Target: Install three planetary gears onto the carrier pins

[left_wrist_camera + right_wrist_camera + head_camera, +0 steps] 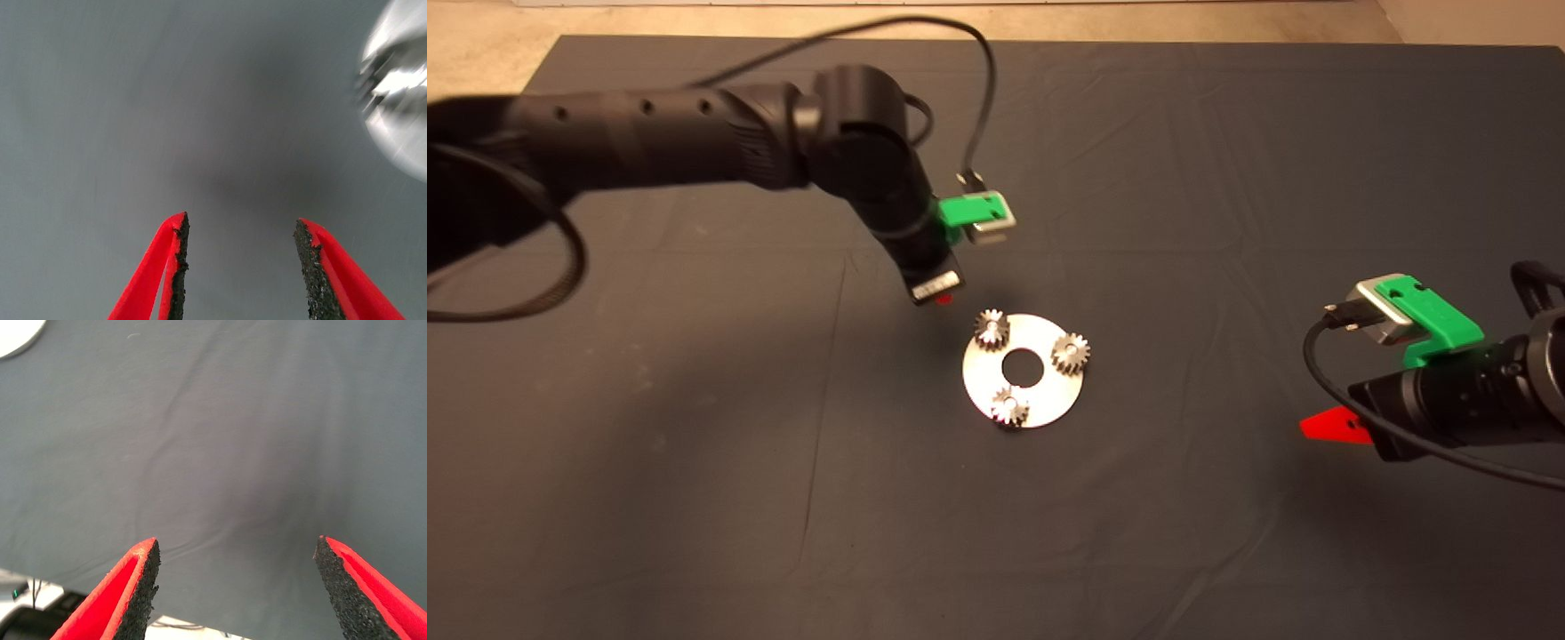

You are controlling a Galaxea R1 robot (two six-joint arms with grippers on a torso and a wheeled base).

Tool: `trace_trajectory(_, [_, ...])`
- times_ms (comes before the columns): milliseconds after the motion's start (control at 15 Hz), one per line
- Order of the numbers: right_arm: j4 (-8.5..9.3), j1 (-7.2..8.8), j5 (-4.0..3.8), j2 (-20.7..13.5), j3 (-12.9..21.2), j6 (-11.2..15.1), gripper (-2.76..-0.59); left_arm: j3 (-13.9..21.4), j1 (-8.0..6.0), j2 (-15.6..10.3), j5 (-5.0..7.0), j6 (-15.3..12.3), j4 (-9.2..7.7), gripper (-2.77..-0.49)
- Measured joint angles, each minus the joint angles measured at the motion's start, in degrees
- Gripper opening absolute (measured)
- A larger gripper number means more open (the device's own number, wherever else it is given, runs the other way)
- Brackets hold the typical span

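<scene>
1. Head view, nearest edge first: bare mat (694, 533) fills the foreground, dark and lightly creased.
2. At the right edge the right gripper (1329, 427) hangs over the mat, well apart from the disc (1049, 391). Only one red finger shows there, pointing toward the middle. Its wrist view shows both fingers (137, 587) spread wide with nothing between them, over bare mat (233, 453); a pale sliver of the disc (17, 333) sits at one corner.
3. Near the middle lies the flat shiny disc with its large centre hole. Three gears sit on it, spaced evenly around the hole: the nearest gear (1010, 408) at the disc's near edge, the right gear (1070, 353) toward the right, the far gear (991, 328) at the far left. Each has a bright spot in its bore, apparently the tip of a pin; the pins themselves are otherwise hidden by the gears.
4. Just beyond the far gear, the left gripper (944, 299) hangs above the mat, close to the disc but not touching it; only a red tip shows under the black wrist. Its wrist view shows the fingers (175, 267) spread apart and empty, over bare mat (133, 100), with the blurred disc (400, 133) off to one side.
5. Farther back, the left arm (649, 138) reaches in from the left edge, its cable (983, 98) looping above.
</scene>
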Motion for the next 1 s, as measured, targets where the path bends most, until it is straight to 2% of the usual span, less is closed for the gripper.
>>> trace_trajectory(133, [0.02, -0.06, 0.56, 3.62, -0.02, 1.09, -1.63, 6.92, -0.06, -7.19, 1.0, -9.58, -0.67, -2.24])
trace_trajectory(267, [0.05, -0.06, 0.85, 4.49, -0.38, 2.23, -1.63, 18.1, -0.09, -16.63, 3.11, -19.74, -1.2, -2.24])
trace_trajectory(400, [0.51, -0.11, 0.44, 3.94, -0.63, 3.61, -1.63, 31.22, -0.44, -26.44, 5.31, -31.17, -2.1, -2.24])
trace_trajectory(467, [0.87, -0.13, 0.45, 3.65, -0.63, 4.02, -1.63, 36.36, -0.78, -31.48, 6.22, -36.67, -2.72, -2.24])
trace_trajectory(533, [1.16, -0.59, 0.69, 2.1, -0.62, 4.6, -1.63, 40.2, -1.02, -36.78, 7.59, -42.32, -2.83, -2.24])
trace_trajectory(600, [1.33, -1.09, 0.87, 0.54, -0.62, 4.68, -1.63, 42.71, -1.11, -41.56, 9.17, -46.25, -3.04, -2.24])
trace_trajectory(667, [1.41, -1.76, 0.87, -1.64, -0.62, 4.85, -1.63, 44.4, -1.24, -45.62, 9.93, -49.74, -3.24, -2.24])
trace_trajectory(733, [1.57, -3.53, 0.91, -8.16, -0.55, 4.77, -1.63, 45.77, -1.41, -48.41, 10.05, -51.7, -3.45, -2.24])
trace_trajectory(800, [1.84, -4.46, 0.07, -11.84, -0.55, 4.3, -1.63, 46.69, -1.37, -49.8, 10.05, -52.74, -3.77, -2.24])
trace_trajectory(867, [2.15, -5.18, -0.4, -14.2, -0.46, 3.84, -1.63, 47.43, -1.33, -49.86, 9.92, -52.73, -3.82, -2.24])
trace_trajectory(1000, [2.6, -5.91, -0.18, -14.59, -0.14, 3.28, -1.63, 48.48, -0.67, -48.29, 9.44, -52.19, -3.9, -2.24])
